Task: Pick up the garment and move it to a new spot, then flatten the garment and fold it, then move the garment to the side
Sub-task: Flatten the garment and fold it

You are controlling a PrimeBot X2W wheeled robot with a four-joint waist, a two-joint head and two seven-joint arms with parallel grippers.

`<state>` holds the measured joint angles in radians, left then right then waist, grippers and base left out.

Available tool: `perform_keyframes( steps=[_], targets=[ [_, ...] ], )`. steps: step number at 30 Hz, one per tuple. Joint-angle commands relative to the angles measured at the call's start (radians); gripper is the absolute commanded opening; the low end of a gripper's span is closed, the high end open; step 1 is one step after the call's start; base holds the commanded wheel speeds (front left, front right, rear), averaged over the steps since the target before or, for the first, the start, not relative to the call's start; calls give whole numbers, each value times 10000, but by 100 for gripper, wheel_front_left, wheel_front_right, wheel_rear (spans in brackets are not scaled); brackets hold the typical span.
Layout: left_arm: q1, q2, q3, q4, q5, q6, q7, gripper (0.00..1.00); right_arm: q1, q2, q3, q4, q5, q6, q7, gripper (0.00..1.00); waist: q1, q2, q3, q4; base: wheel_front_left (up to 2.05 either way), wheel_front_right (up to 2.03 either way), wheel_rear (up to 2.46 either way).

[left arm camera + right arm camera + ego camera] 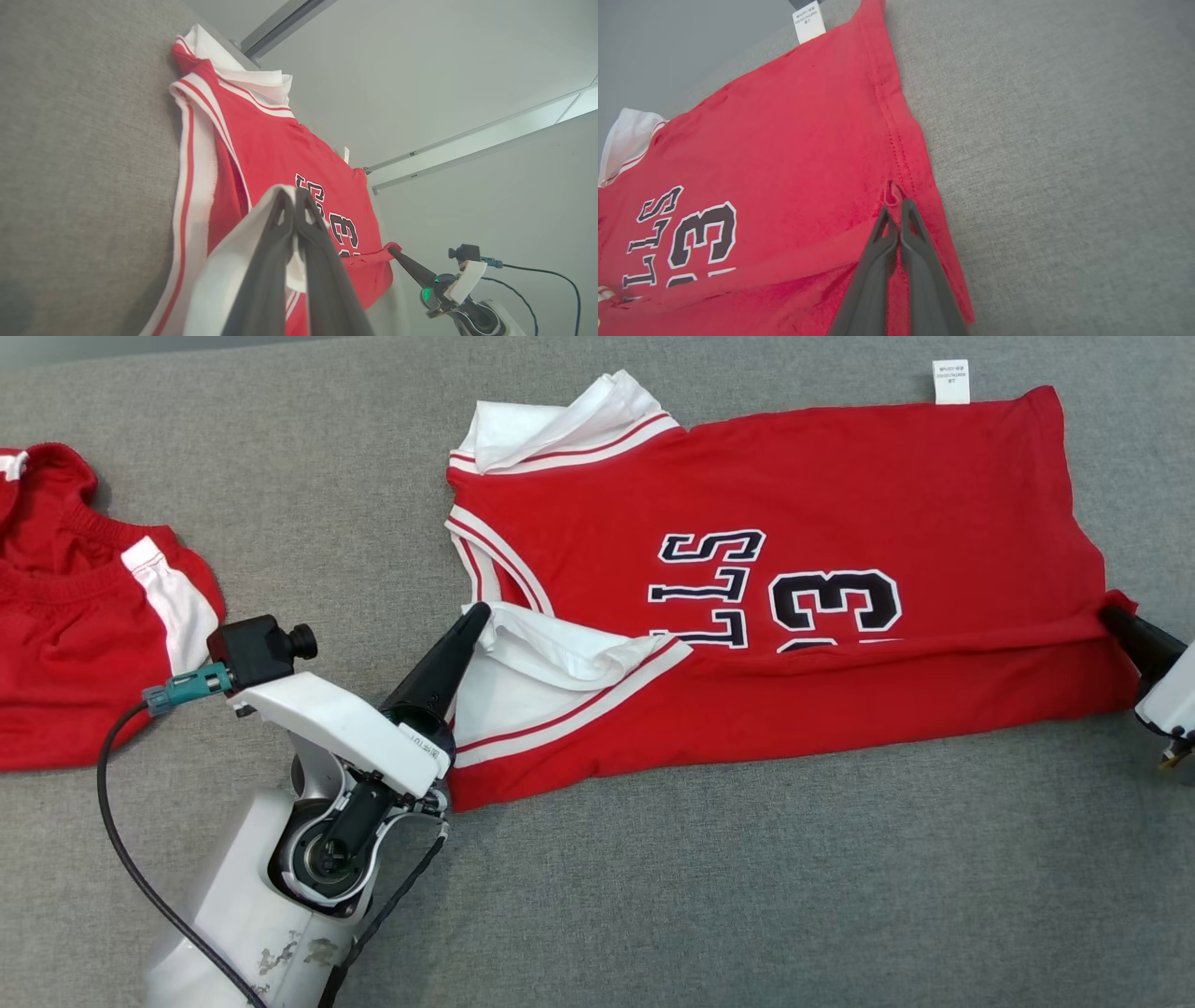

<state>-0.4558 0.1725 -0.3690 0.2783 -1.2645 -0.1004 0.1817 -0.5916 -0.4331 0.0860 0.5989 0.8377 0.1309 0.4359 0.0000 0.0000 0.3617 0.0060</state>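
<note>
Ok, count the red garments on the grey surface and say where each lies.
2. The red jersey lies across the middle and right, its near edge folded over. A second red garment with a white stripe lies at the left, partly cut off; more could be hidden.

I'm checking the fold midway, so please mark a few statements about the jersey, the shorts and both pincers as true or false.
1. The left pincer is shut on a white-trimmed part of the jersey. True.
2. The right pincer is open and clear of the jersey. False: it is shut on the red hem.
3. The jersey's near edge is folded over part of the black lettering. True.
4. The red shorts lie on top of the jersey. False: they lie apart from it, to its left on the grey surface.
</note>
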Motion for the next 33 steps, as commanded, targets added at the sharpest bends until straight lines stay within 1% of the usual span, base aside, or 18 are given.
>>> perform_keyframes(
  steps=[1,2,3,4,5,7,10,12,14,16,20,21,23,25,27,30,33],
  targets=[
    [-234,15,-27,176,209,-37,-141,23,-180,-29,19,101,151,-3,-186,100,0,0,32,-15,0,0,0],
    [-312,3,-32,277,326,-16,-263,49,-220,-26,50,126,165,-3,-287,100,0,0,44,-19,0,0,0],
    [-369,-45,-15,384,410,10,-407,95,-263,-34,91,139,169,-1,-401,100,0,0,50,-22,0,0,0],
    [-419,-91,-4,472,473,22,-521,100,-300,-61,111,164,147,-3,-541,100,0,0,52,-26,0,0,0],
    [-493,-115,12,540,578,2,-671,100,-324,-89,146,190,107,-1,-696,100,0,0,53,-26,0,0,0],
    [-658,-182,197,642,784,-42,-1317,100,-353,-119,215,255,46,-3,-1029,100,0,0,49,-22,0,0,0],
    [-784,-438,307,735,884,-154,-2052,100,-347,-121,333,305,60,-1,-1509,100,0,0,30,-31,0,0,0],
    [-872,-499,379,744,887,-239,-2468,100,-292,-173,417,312,-39,-1,-1923,100,0,0,-6,-45,0,0,0],
    [-898,-522,410,853,1013,-247,-2871,100,-235,-199,505,291,-164,-1,-2485,100,0,0,-60,-68,0,0,0],
    [-881,-409,358,1059,1452,-265,-3400,100,-143,-169,551,220,-273,-1,-3174,100,0,0,-146,-101,0,0,0],
    [-543,-437,374,1403,2225,-281,-4221,100,169,-137,799,6,-698,-3,-4555,100,0,0,-392,-168,0,0,0],
    [-543,-437,374,1403,2225,-281,-4221,100,169,-137,799,6,-698,-3,-4555,100,0,0,-392,-168,0,0,0],
    [-288,-483,487,1473,2701,-290,-4397,100,383,36,838,-130,-798,-1,-5259,100,0,0,-541,-198,0,0,0],
    [-17,-562,657,1421,3265,-301,-4447,100,583,-5,1072,-284,-1323,-1,-5922,100,0,0,-671,-232,0,0,0],
    [307,-682,1141,1183,3955,-308,-4462,100,844,31,1236,-302,-1887,-3,-6413,100,0,0,-816,-242,0,0,0],
    [933,-947,1601,833,4894,-305,-4459,100,1130,229,1105,-369,-2585,-3,-6822,100,0,0,-1020,-227,0,0,0],
    [1401,-1072,1864,695,5609,-309,-4463,100,1563,545,852,-512,-3062,-3,-6970,100,0,0,-1206,-195,0,0,0]
  ],
)
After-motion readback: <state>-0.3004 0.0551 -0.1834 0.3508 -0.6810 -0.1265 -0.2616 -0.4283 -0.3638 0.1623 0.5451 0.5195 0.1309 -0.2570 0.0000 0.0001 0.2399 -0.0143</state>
